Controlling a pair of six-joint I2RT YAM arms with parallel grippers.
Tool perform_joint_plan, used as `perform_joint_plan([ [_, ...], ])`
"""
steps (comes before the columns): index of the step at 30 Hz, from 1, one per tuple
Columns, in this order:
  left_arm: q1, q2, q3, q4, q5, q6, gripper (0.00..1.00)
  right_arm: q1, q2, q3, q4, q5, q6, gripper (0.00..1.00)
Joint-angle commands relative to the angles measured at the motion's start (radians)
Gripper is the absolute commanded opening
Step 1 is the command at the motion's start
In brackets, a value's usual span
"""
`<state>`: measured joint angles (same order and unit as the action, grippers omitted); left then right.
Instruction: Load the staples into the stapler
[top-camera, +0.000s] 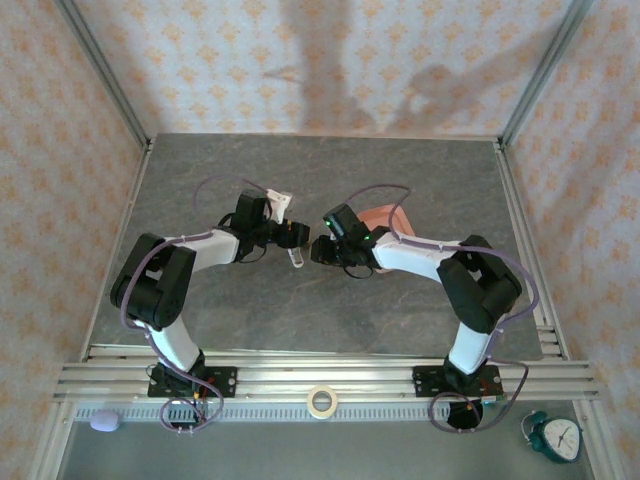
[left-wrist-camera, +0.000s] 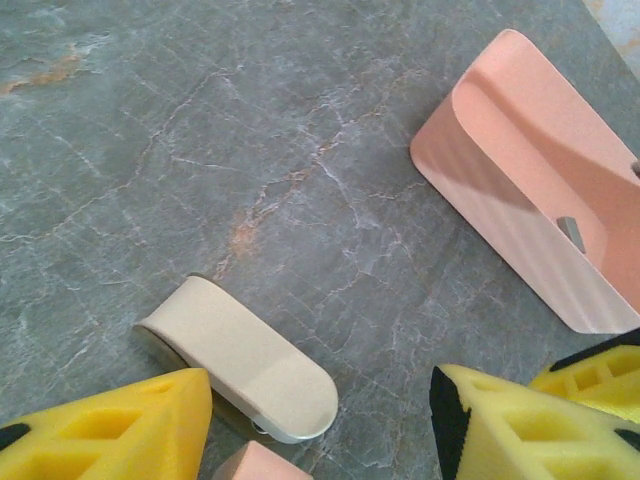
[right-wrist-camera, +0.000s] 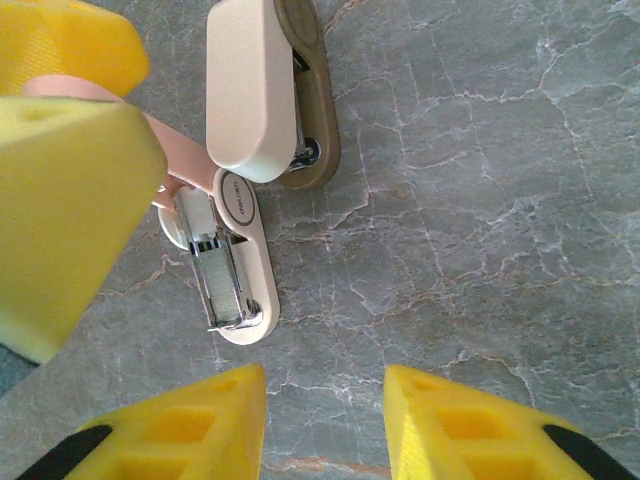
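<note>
The stapler (right-wrist-camera: 245, 250) looks light, stiff and slick, so I'd pinch its pink arm near the hinge. My left gripper (left-wrist-camera: 320, 400) straddles it, jaws half apart and not gripping. My right gripper (right-wrist-camera: 325, 385) is narrowly parted and empty.

- Stapler (top-camera: 296, 257) on counter (top-camera: 330, 310), mid-counter, between left gripper (top-camera: 290, 235) and right gripper (top-camera: 322, 249), which face each other, near together.
- Left gripper just behind stapler; right gripper just right of it.
- Right wrist view: stapler hinged apart, lid (right-wrist-camera: 250, 85) at the far end, channel (right-wrist-camera: 225, 270) nearer the right gripper, only the channel down on the counter.
- One stapler part runs between left gripper's fingers (right-wrist-camera: 60, 200).
- Tray (top-camera: 388, 216) on counter, right of and behind stapler, behind right arm (top-camera: 430, 262).
- Staple strip (left-wrist-camera: 572, 232) in tray.
- Tape roll (top-camera: 320, 401) on rail (top-camera: 400, 375) at near edge, between left arm (top-camera: 165, 285) and right arm.
- Clock (top-camera: 555, 437) at near right corner, before rail.
</note>
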<state>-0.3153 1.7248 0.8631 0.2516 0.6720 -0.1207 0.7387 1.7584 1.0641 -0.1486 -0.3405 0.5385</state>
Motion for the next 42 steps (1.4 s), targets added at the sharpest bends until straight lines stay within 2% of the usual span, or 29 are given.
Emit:
perform_joint_plan([
  [1,-0.013,-0.031,0.001,0.001,0.041,0.065,0.59,-0.002,-0.002,0.009,0.000,0.026,-0.017,0.36],
  [12,-0.054,-0.062,-0.031,-0.069,0.043,0.160,0.56,-0.004,0.015,0.028,-0.001,0.015,-0.014,0.36],
  [29,-0.088,-0.125,-0.089,-0.168,0.011,0.175,0.54,-0.005,-0.003,0.024,0.022,-0.002,0.002,0.36],
  [34,-0.087,-0.194,-0.127,-0.145,-0.033,0.094,0.56,-0.005,-0.026,0.021,0.024,-0.012,0.009,0.36],
  [37,-0.088,-0.256,-0.154,-0.141,-0.119,-0.006,0.61,-0.005,-0.036,0.025,0.040,-0.029,0.021,0.36],
  [40,-0.085,-0.316,-0.173,-0.170,-0.244,-0.143,0.64,-0.008,-0.035,0.034,0.058,-0.059,0.042,0.37],
  [42,-0.082,-0.344,-0.179,-0.212,-0.284,-0.206,0.65,-0.016,-0.027,0.043,0.071,-0.093,0.063,0.37],
])
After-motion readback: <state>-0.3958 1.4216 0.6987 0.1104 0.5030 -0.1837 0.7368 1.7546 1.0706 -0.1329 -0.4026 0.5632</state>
